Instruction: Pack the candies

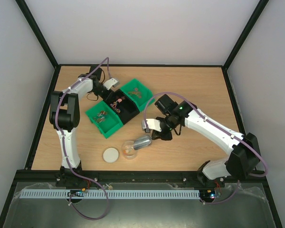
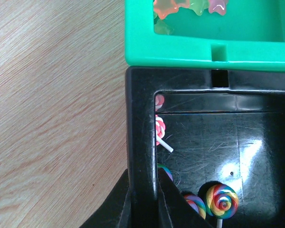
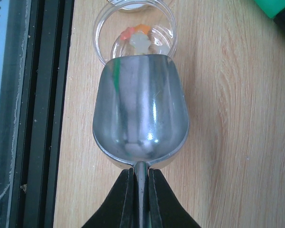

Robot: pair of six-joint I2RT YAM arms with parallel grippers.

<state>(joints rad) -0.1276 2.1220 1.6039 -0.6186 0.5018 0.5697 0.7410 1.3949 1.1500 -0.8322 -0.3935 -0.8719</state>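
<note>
Lid [image 1: 111,155], white and round, lies flat on the wooden table [image 1: 194,85] near the front edge, left of centre. Just right of it sits a small clear jar [image 3: 135,28], close to the lid but not touching it. A few candies [image 3: 137,39], orange and pale, lie at the bottom of the jar.

Metal scoop [image 3: 140,114] has its front lip at the jar's mouth, and the bowl looks empty and shiny. Whether the lip touches the jar rim, cannot tell. The right gripper [image 3: 141,179] is pinched narrow on the scoop's thin handle, one black finger on each side. The right arm reaches in from the near right corner.

Farther back and to the left, three bins sit side by side in a diagonal row. The near green bin [image 1: 103,119] is at the near left end, the black bin [image 2: 256,142] is in the middle, and the far green bin [image 2: 180,47] is at the far right end. All three hold sweets. The black bin has swirl lollipops [image 2: 222,199], and the far green bin has translucent orange, yellow and pink pieces.

The left gripper [image 2: 143,197] is narrow, its fingers clamped on the black bin's wall, one inside and one outside.
</note>
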